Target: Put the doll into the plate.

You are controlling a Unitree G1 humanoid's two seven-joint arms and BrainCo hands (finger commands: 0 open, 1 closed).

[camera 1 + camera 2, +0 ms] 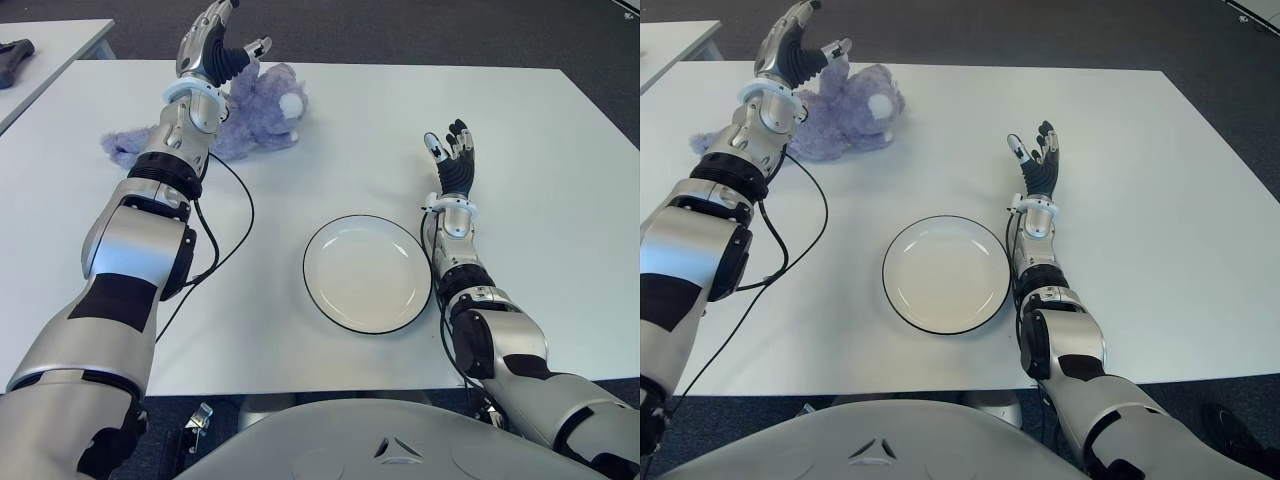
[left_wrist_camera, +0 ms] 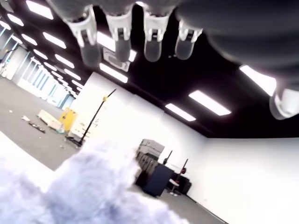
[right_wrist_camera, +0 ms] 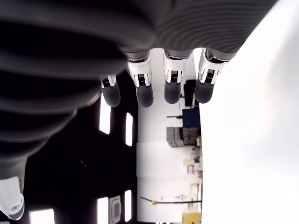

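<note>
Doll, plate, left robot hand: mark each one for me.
doll (image 1: 262, 112): left eye view, on its purple body.
plate (image 1: 367, 273): left eye view, on its bare white centre.
left robot hand (image 1: 215, 45): left eye view, on the palm, open above the doll.

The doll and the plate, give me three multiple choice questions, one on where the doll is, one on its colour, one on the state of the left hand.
1. Where is the doll?
A. In the plate
B. On the table, far left of the plate
C. In the right hand

2. What colour is the doll?
A. Purple
B. Green
C. Red

3. What is the left hand doing?
A. Gripping the doll
B. Open over the doll
C. Pressing the plate

Answers: 1 B, the doll lies on the table and the plate holds nothing. 2 A, its fur is pale purple. 3 B, the left wrist view shows spread fingers above the fur.
</note>
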